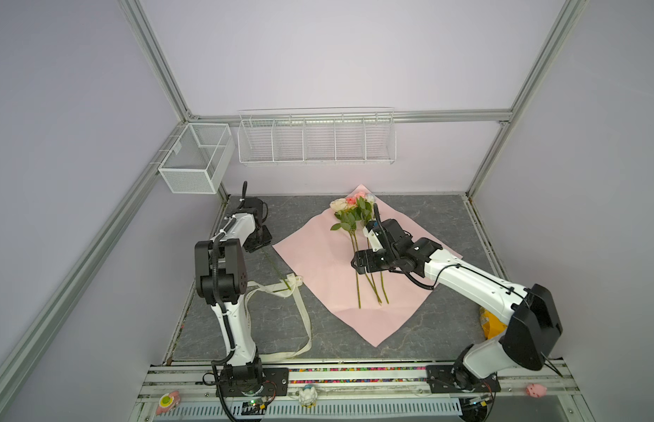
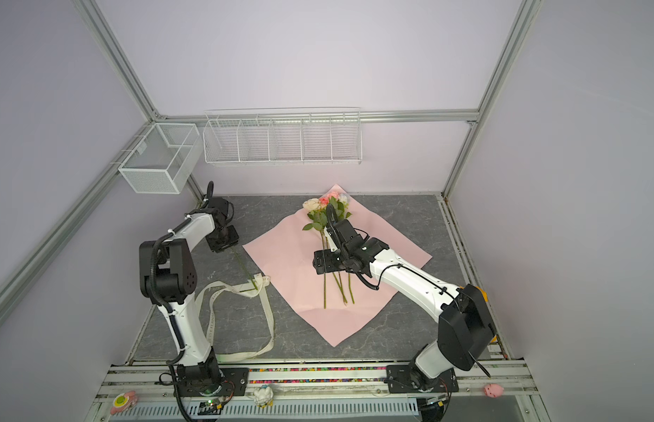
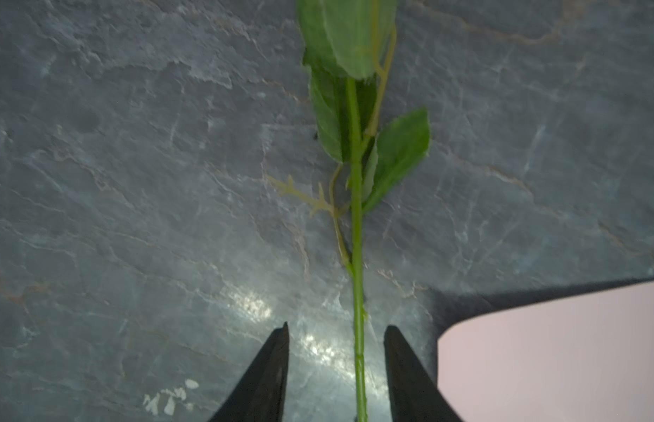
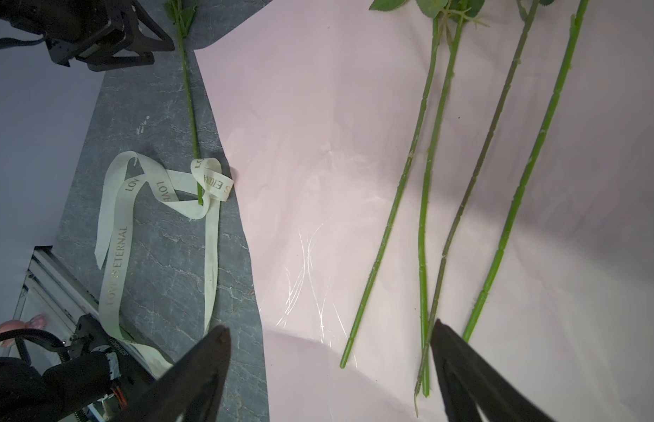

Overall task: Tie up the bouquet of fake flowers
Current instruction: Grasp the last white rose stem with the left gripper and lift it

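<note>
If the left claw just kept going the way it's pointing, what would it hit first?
Probably the lone green stem lying on the grey table: it runs between the left gripper's open jaws, whose tips would land on the table either side. Its height above is unclear.

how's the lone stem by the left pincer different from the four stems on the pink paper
The lone stem lies on the bare grey table; the four stems lie on the pink paper. The lone stem's cut end meets the cream ribbon; the four stems touch no ribbon. All are long, green and leafy.
</note>
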Robot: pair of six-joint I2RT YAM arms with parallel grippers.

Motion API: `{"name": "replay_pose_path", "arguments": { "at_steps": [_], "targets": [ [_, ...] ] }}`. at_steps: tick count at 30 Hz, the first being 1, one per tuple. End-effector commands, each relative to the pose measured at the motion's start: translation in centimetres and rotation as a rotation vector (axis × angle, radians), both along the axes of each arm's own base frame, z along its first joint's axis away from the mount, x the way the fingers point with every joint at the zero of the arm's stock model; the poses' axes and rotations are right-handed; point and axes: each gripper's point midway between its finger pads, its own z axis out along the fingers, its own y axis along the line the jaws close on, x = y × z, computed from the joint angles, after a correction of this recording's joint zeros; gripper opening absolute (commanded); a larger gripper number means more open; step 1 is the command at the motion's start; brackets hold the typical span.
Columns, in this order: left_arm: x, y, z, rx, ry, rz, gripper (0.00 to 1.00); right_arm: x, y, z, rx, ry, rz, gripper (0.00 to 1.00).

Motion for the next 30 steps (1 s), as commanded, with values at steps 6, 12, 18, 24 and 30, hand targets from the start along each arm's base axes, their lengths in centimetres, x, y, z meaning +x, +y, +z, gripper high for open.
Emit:
{"name": "replay_pose_path", "arguments": {
  "at_steps": [6, 12, 18, 24, 30],
  "targets": [
    [0.1, -0.1, -0.8, 0.015, 0.078, -0.053, 0.42, -1.0, -1.0, -1.3, -0.019, 0.02, -0.028, 0.89],
    [0.3, -0.4, -2.2, -0.007, 0.106, -0.05, 0.32, -1.1, -0.8, -2.0, -0.019, 0.041, -0.04, 0.89],
    [0.1, -0.7, -3.0, -0.018, 0.123, -0.052, 0.28, -1.3, -0.8, -2.3, -0.016, 0.044, -0.042, 0.89],
    [-0.4, -1.7, -4.5, -0.076, 0.144, -0.074, 0.19, -1.6, -1.1, -2.6, -0.031, 0.049, -0.045, 0.89],
    [-1.7, -2.3, -5.6, -0.114, 0.172, -0.084, 0.0, -1.4, -1.3, -2.8, -0.051, 0.045, -0.045, 0.89]
  ]
}}
